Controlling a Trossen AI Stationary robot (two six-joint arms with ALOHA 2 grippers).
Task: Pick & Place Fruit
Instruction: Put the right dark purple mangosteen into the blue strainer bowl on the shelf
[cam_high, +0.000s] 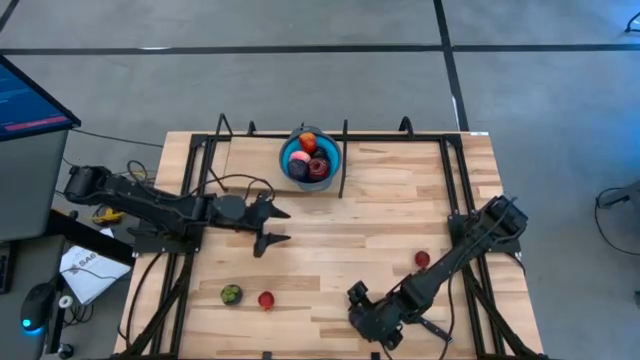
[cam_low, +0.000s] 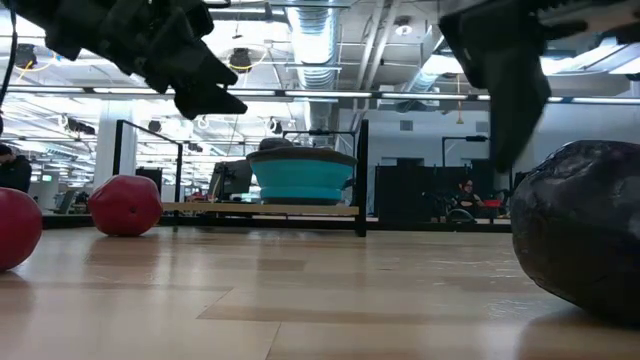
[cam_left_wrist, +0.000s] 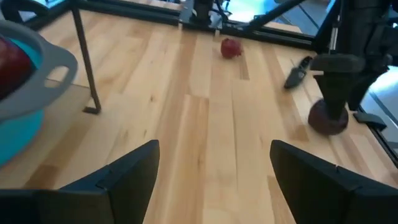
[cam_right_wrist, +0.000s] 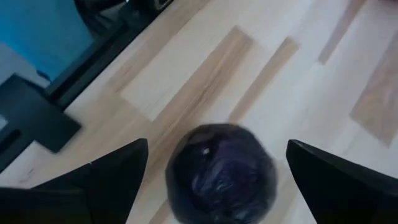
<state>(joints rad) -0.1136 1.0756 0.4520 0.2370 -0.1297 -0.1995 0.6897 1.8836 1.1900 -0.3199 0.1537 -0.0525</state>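
Note:
The blue bowl (cam_high: 296, 150) at the table's far middle holds several red, orange and dark fruit. On the wood lie a red fruit (cam_high: 422, 259), another red one (cam_high: 266, 299) and a greenish one (cam_high: 231, 294). My right gripper (cam_right_wrist: 217, 144) is open near the table's near edge, above a dark purple fruit (cam_right_wrist: 221, 173) that rests on the wood between its two fingers; I see no touch. In the high view the right gripper (cam_high: 368, 318) hides that fruit. My left gripper (cam_high: 283, 226) hovers open over the table's middle left, holding nothing.
A black-handled knife (cam_left_wrist: 297, 71) lies on the wood beside the right arm, near the table's near right. A black metal frame (cam_high: 345, 160) stands around the table's far edge and sides, one post right next to the bowl. Bare wood stretches across the table's middle (cam_high: 340, 240).

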